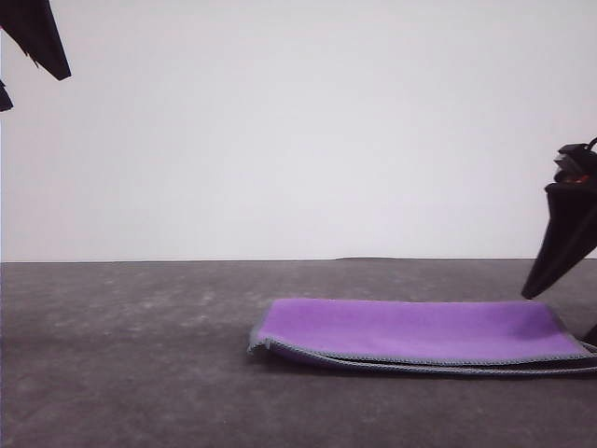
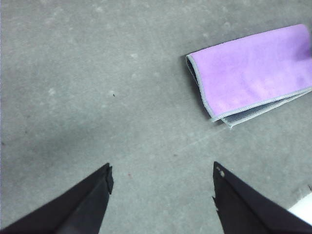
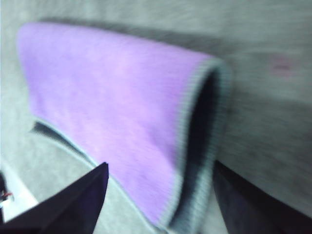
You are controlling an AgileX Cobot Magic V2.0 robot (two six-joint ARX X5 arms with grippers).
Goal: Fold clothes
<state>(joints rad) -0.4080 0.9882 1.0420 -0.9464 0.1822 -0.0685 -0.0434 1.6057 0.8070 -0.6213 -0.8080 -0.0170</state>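
Note:
The clothes (image 1: 420, 329) are one purple cloth with grey stitched edging, lying folded over on the dark table right of centre, purple face up. From the left wrist camera, the cloth (image 2: 253, 70) rests well away from my left gripper (image 2: 162, 170), whose fingers stand open over bare table. That left gripper (image 1: 35, 91) hangs high at the upper left in the front view. My right gripper (image 1: 558, 313) is low over the cloth's right end. In the blurred right wrist picture the right gripper (image 3: 161, 168) is open, and the cloth's (image 3: 112, 107) folded end with its dark inside reaches between the fingers.
The grey speckled table (image 1: 131, 355) stretches bare to the left and front of the cloth. A plain white wall (image 1: 298, 131) rises behind the table's far edge.

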